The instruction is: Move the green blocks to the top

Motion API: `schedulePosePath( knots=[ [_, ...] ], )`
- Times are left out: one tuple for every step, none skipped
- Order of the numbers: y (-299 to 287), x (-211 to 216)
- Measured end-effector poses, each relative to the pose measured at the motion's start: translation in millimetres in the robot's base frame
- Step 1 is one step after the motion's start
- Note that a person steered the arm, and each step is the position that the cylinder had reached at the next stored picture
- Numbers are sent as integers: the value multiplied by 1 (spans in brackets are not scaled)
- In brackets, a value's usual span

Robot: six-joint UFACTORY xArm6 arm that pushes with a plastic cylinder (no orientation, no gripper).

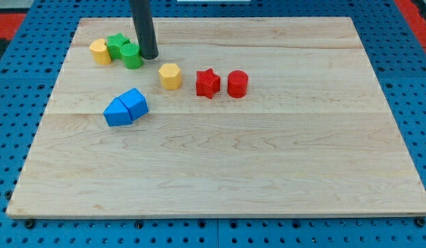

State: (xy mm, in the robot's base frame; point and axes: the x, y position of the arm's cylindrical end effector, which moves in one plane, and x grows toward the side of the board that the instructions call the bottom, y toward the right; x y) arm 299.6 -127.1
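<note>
Two green blocks sit near the view's top left: a green star-shaped block and a green cylinder touching it on its lower right. My tip stands just to the right of the green cylinder, touching or almost touching it. The dark rod rises from there to the view's top edge.
A yellow block touches the green star's left side. A yellow hexagonal block, a red star and a red cylinder lie in a row to the right. Two blue blocks sit together below. The wooden board lies on blue pegboard.
</note>
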Motion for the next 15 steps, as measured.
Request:
schedulePosePath(
  knots=[
    [10, 13],
    [14, 18],
    [-18, 15],
    [-53, 8],
    [-62, 12],
    [-59, 12],
    [-58, 20],
    [-62, 22],
    [-66, 28],
    [-66, 48],
    [-101, 51],
    [-101, 31],
    [-87, 18],
    [-87, 14],
    [-79, -6]
  ],
)
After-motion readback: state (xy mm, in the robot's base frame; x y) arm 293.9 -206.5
